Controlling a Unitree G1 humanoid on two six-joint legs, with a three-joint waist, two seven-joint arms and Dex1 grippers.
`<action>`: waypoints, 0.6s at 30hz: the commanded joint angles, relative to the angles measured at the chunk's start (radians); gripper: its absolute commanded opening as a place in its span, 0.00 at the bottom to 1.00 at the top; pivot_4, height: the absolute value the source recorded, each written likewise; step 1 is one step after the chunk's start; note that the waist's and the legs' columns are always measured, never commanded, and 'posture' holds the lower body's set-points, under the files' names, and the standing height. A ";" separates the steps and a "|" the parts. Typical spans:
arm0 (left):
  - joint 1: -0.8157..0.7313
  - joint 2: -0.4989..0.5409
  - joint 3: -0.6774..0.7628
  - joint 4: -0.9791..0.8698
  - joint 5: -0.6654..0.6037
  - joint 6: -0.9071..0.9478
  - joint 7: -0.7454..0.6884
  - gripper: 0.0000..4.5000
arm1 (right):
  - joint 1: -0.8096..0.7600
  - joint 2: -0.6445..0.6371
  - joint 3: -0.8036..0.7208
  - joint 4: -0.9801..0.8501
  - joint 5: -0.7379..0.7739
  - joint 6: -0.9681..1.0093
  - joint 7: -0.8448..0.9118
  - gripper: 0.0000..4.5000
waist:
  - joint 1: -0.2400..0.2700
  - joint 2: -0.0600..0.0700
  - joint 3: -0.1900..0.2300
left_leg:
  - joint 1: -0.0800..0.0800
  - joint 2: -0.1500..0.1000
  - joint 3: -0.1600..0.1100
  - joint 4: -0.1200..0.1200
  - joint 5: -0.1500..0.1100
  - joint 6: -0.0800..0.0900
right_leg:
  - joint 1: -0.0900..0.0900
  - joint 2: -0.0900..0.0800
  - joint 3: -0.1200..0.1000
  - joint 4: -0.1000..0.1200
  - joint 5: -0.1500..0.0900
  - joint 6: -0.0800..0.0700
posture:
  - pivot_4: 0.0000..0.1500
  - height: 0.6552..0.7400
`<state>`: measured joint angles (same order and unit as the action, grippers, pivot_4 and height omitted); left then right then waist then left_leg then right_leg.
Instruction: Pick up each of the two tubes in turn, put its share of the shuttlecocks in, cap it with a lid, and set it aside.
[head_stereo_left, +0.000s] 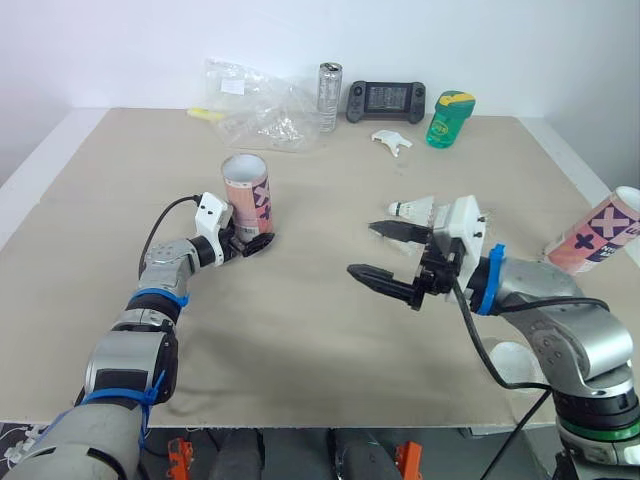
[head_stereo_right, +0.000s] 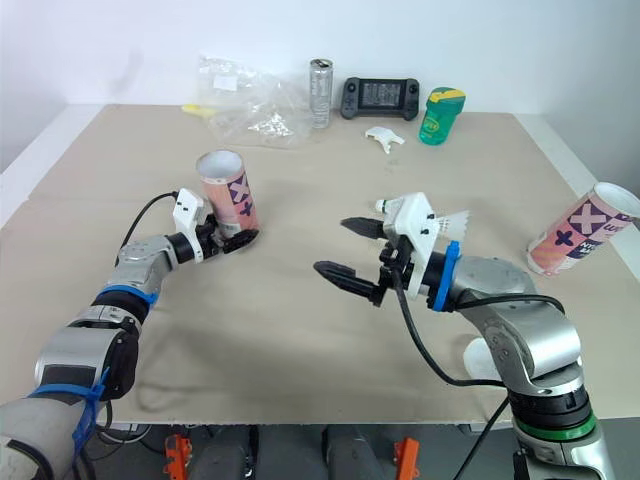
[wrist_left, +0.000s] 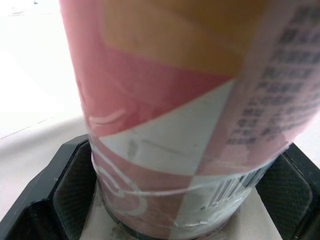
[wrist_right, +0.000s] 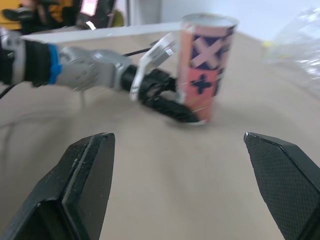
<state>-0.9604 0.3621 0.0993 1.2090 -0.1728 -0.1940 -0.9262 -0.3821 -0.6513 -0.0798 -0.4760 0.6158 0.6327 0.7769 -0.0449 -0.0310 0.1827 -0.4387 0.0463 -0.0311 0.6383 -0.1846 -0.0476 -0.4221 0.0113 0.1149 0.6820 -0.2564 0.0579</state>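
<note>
Left wrist view: left gripper (head_stereo_left: 250, 243) grasps tube (wrist_left: 175, 125) at base.
Right gripper (head_stereo_left: 362, 249): spread, empty.
Lift: not yet begun.

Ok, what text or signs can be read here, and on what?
"X" and "+" marks: on the pink tube gripped by the left tool.
"X" and "+" marks: on the second tube, standing on the right.
Fine print and barcode on the pink tube: blurred, unreadable.
Labels on the green bottle, the can and the game console: too small to read.
</note>
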 joint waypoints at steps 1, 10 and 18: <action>-0.029 0.002 0.021 -0.003 0.002 -0.022 -0.008 0.87 | -0.023 0.007 -0.033 -0.024 0.022 -0.016 -0.017 1.00 | 0.000 0.000 0.000 | 0.000 0.000 0.000 0.000 0.000 0.000 | 0.000 0.000 0.000 0.000 0.000 0.000 | 1.00 0.81; 0.008 0.016 0.003 -0.048 0.027 -0.049 -0.056 0.72 | -0.023 -0.005 -0.030 0.000 0.001 -0.024 -0.024 1.00 | 0.000 0.000 0.000 | 0.000 0.000 0.000 0.000 0.000 0.000 | 0.000 0.000 0.000 0.000 0.000 0.000 | 1.00 0.81; 0.091 0.110 -0.139 -0.329 0.087 -0.031 -0.303 0.72 | 0.047 -0.067 -0.137 0.150 -0.091 -0.041 -0.081 1.00 | 0.000 0.000 0.000 | 0.000 0.000 0.000 0.000 0.000 0.000 | 0.000 0.000 0.000 0.000 0.001 -0.003 | 1.00 0.81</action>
<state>-0.8736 0.4479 -0.0102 0.9762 -0.0943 -0.2323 -1.1451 -0.3459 -0.7055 -0.1711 -0.3281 0.5327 0.6124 0.6994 -0.0445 -0.0310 0.1826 -0.4387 0.0463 -0.0311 0.6376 -0.1842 -0.0479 -0.4218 0.0110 0.1146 0.6822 -0.2544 0.0532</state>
